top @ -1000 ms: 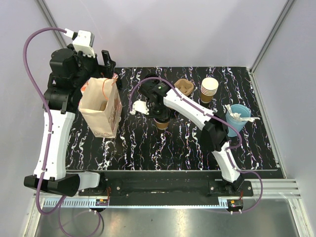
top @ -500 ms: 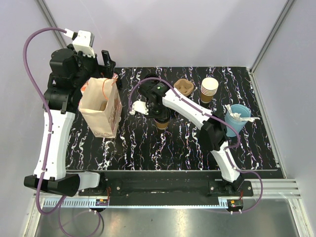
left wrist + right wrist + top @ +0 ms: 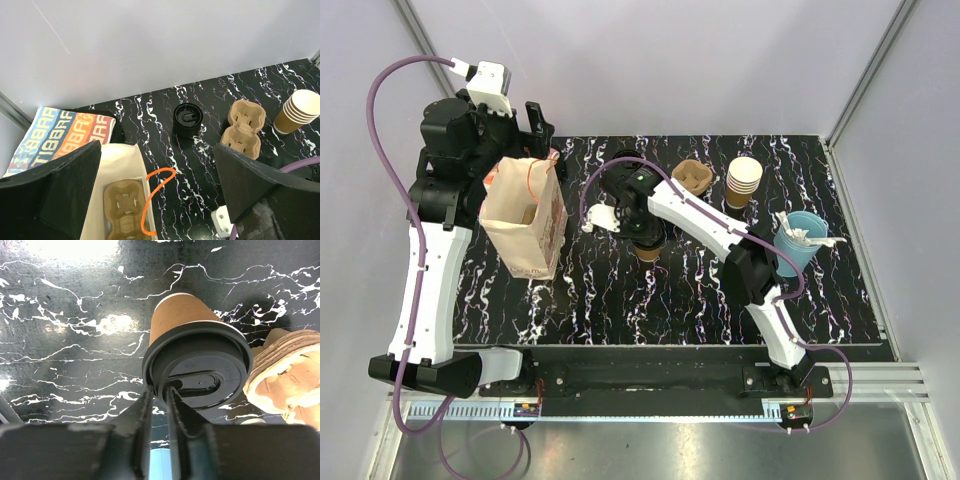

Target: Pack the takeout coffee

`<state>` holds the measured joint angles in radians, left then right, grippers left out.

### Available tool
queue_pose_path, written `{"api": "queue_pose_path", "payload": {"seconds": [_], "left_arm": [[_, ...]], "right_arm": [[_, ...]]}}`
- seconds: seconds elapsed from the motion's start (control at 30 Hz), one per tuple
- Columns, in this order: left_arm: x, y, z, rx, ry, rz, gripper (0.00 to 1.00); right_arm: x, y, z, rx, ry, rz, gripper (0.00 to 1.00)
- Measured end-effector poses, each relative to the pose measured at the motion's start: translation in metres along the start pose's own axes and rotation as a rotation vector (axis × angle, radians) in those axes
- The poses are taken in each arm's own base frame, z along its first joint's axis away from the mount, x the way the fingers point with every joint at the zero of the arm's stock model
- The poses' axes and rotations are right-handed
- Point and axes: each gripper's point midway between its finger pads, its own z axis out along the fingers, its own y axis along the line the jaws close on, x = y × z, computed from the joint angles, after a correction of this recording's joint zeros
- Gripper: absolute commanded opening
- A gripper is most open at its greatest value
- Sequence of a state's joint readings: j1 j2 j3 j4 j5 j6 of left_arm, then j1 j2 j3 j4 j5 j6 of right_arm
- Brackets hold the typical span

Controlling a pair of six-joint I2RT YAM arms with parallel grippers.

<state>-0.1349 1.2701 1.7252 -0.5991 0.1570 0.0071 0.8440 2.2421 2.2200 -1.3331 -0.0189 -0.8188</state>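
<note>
— Where's the coffee?

— The small brown kraft paper cup with the round black plastic lid stands on the black, white-veined marble-look bench, about mid-bench. It is right under the right arm's wrist, so from above only its lower side shows.

— And the right arm's fingers?

— They are down at the near-right edge of the lid with only a thin gap between them, and the tips meet the lid's rim. I cannot tell whether they are pinching that rim or just resting against it.

— What's next to the cup?

— A tan moulded-pulp cup carrier lies behind it, a little to the right. Also towards the back of the bench sit a short stack of black plastic lids and a stack of lidless pale-rimmed paper cups. A light blue cup holding white stirrers stands near the right edge.

— The left side?

— A brown paper bag with a thin orange handle stands open on the left of the bench, well apart from the coffee. A second pulp carrier lies inside it. The left arm's fingers are spread wide above the bag's mouth and hold nothing. A flat striped printed bag in blue, orange and red lies behind it.
</note>
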Motion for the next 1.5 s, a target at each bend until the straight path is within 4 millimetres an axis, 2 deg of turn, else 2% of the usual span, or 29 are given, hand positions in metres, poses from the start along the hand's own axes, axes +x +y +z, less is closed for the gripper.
{"api": "queue_pose_path", "payload": {"seconds": [0.17, 0.27, 0.3, 0.37, 0.53, 0.7, 0.77, 0.83, 0.93, 1.03, 1.07, 1.13, 1.27, 1.4, 1.5], "left_arm": [[0.000, 0.001, 0.000, -0.002, 0.000, -0.001, 0.99], [0.000, 0.001, 0.000, -0.002, 0.000, -0.001, 0.99], [0.000, 0.001, 0.000, -0.002, 0.000, 0.000, 0.99], [0.000, 0.001, 0.000, -0.002, 0.000, 0.000, 0.99], [0.000, -0.001, 0.000, 0.009, 0.000, -0.008, 0.99], [0.000, -0.015, -0.001, 0.085, 0.000, -0.016, 0.99], [0.000, -0.027, -0.002, 0.141, 0.001, -0.015, 0.99], [0.001, -0.048, -0.002, 0.216, 0.004, 0.000, 0.99], [0.005, -0.084, -0.002, 0.336, 0.017, 0.027, 0.99], [0.013, -0.120, 0.001, 0.445, 0.043, 0.056, 0.99], [0.019, -0.134, 0.004, 0.486, 0.063, 0.071, 0.99], [0.033, -0.158, 0.009, 0.555, 0.105, 0.091, 0.99], [0.081, -0.197, 0.023, 0.689, 0.243, 0.095, 0.99], [0.150, -0.208, 0.036, 0.758, 0.432, 0.043, 0.99], [0.198, -0.210, 0.039, 0.795, 0.571, -0.036, 0.99]], "right_arm": [[-0.002, -0.002, -0.002, 0.008, -0.007, 0.000, 0.29], [-0.004, -0.004, -0.005, 0.016, -0.014, 0.000, 0.37], [-0.005, -0.005, -0.007, 0.021, -0.019, 0.001, 0.44], [-0.009, -0.009, -0.013, 0.039, -0.038, 0.003, 0.53], [-0.027, -0.024, -0.043, 0.116, -0.120, 0.016, 0.74], [-0.028, -0.034, -0.084, 0.186, -0.197, 0.065, 0.81], [-0.019, -0.040, -0.104, 0.214, -0.229, 0.113, 0.84], [-0.004, -0.047, -0.125, 0.239, -0.265, 0.179, 0.87], [0.035, -0.052, -0.154, 0.265, -0.299, 0.303, 0.91], [0.074, -0.044, -0.172, 0.274, -0.314, 0.425, 0.94], [0.088, -0.039, -0.177, 0.275, -0.320, 0.470, 0.95], [0.101, -0.033, -0.182, 0.285, -0.343, 0.526, 0.95], [0.117, -0.024, -0.184, 0.284, -0.411, 0.621, 0.96], [0.125, -0.020, -0.183, 0.280, -0.487, 0.686, 0.95], [0.121, -0.011, -0.182, 0.257, -0.554, 0.696, 0.95]]}}
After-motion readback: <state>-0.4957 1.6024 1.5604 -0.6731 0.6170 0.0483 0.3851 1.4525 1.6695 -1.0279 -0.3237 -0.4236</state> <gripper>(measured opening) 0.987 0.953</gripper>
